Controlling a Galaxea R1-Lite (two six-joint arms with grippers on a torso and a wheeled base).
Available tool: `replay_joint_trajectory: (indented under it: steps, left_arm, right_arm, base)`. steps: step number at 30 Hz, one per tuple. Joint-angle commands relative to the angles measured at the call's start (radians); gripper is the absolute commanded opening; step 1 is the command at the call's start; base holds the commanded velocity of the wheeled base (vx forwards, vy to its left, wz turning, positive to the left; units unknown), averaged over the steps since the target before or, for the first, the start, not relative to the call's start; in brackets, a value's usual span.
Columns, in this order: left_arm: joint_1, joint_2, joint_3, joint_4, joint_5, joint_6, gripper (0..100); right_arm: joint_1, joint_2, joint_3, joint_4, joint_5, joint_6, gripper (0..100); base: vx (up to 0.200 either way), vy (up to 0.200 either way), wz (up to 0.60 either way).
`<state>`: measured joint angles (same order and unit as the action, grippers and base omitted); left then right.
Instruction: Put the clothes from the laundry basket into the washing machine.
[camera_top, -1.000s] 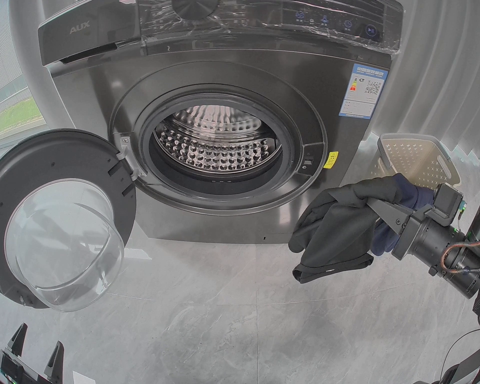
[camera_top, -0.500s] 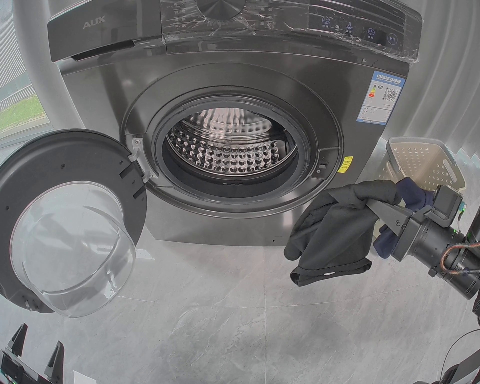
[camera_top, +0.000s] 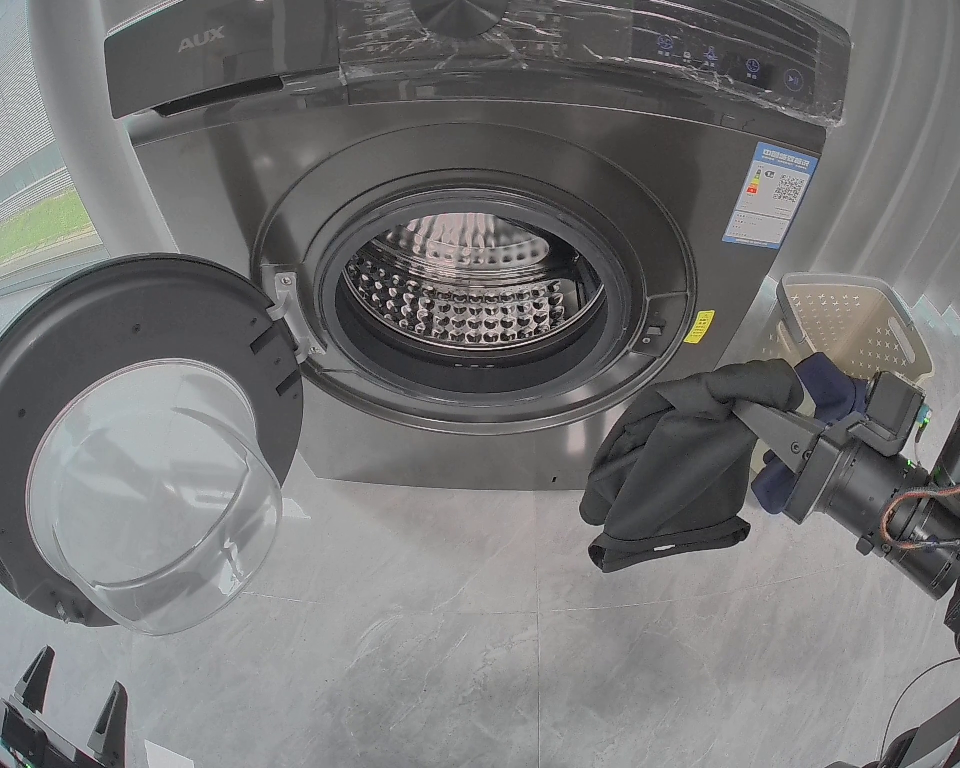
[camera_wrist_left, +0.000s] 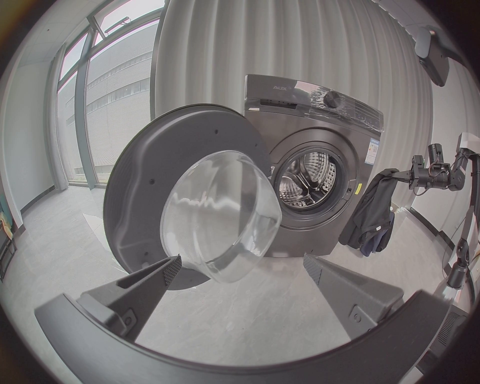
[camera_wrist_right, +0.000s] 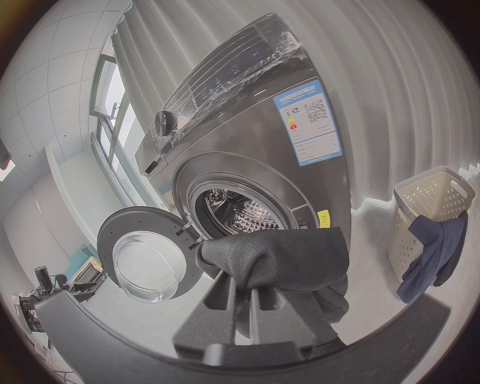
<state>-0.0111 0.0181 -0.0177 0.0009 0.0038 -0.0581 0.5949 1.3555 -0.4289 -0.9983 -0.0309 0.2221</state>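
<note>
Right gripper (camera_top: 748, 410) clamps a black garment (camera_top: 680, 450) at four o'clock from the open drum (camera_top: 470, 285) of the washing machine (camera_top: 500, 130). The laundry basket (camera_top: 850, 315) stands at three o'clock, a navy garment (camera_wrist_right: 435, 250) seemingly draped over its rim. Left gripper (camera_wrist_left: 240, 259) gapes wide.

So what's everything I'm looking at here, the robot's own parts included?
washing machine: one, dark grey, straight ahead.
door: one, dark rim with a clear bowl, swung open to the robot's left.
drum: one, shiny steel, no clothes seen inside.
laundry basket: one, beige, on the floor to the right of the machine.
black garment: one, held up off the floor near the machine's lower right corner.
navy garment: one, draped over the basket's rim.
curtain: one, white, behind the machine.
floor: grey tiles.
left fingers: two, grey, open, low on the left, facing the door.
right fingers: two, grey, shut on the black garment.
</note>
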Motion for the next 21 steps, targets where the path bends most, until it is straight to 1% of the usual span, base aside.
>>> replay_joint_trajectory:
  steps: [1,4,10,16,19,21]
  left_arm:
    - [0.002,-0.013,0.016,-0.001,0.001,0.000,100]
    - [0.000,-0.013,0.016,0.001,0.001,0.001,100]
    - [0.002,-0.013,0.016,-0.001,0.001,0.001,100]
    - [0.002,-0.015,0.016,-0.001,0.002,0.001,100]
    - [0.003,-0.017,0.016,-0.001,0.004,0.007,100]
    - [0.005,-0.017,0.018,-0.001,0.004,0.011,100]
  right_arm:
    - [-0.003,0.001,0.001,0.000,0.000,0.000,0]
    - [-0.003,0.001,0.002,0.000,0.000,0.002,0]
    - [-0.003,0.002,0.015,0.000,0.000,0.003,0]
    - [0.019,0.027,0.013,0.003,-0.001,0.003,0]
    - [0.071,0.066,-0.022,-0.002,-0.015,0.000,0]
    - [0.086,0.093,-0.044,-0.002,-0.023,0.005,0]
  base:
    - [0.000,0.000,0.00]
    - [0.000,0.000,0.00]
    - [-0.200,0.000,0.00]
    - [0.000,0.000,0.00]
    - [0.000,0.000,0.00]
    - [0.000,0.000,0.00]
